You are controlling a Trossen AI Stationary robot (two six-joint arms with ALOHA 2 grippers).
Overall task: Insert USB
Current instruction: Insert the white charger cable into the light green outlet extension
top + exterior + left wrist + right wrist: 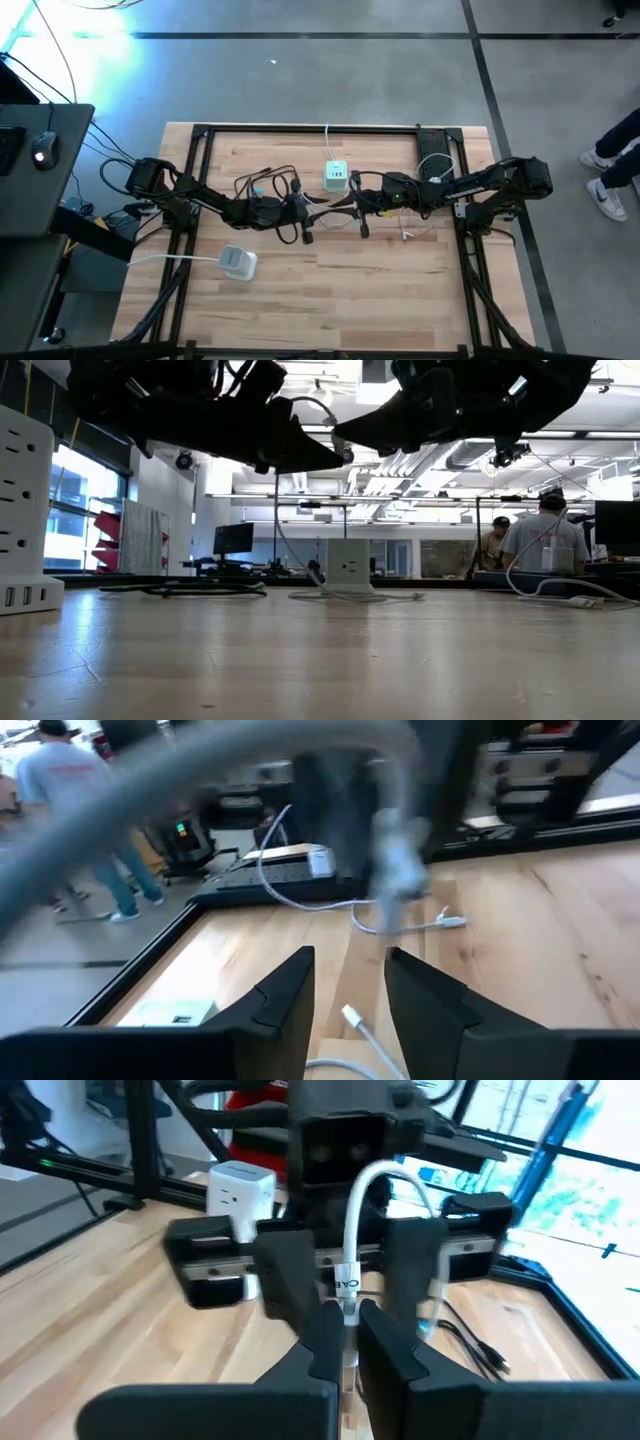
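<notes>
My right pincer (345, 1342) clamped on white USB cable (352, 1230); my left pincer (348, 982) apart just beyond, cable between its fingers.

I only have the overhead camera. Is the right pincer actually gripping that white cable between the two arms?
Observer: Yes. The right wrist view shows the right pincer shut on the thin white cable, just below its label.
Operator: And the left pincer?
Observer: The left pincer is open, its fingers standing apart.
Operator: Are the arms touching the table?
Observer: No. The low view shows both hanging clear above the light wooden tabletop.
</notes>
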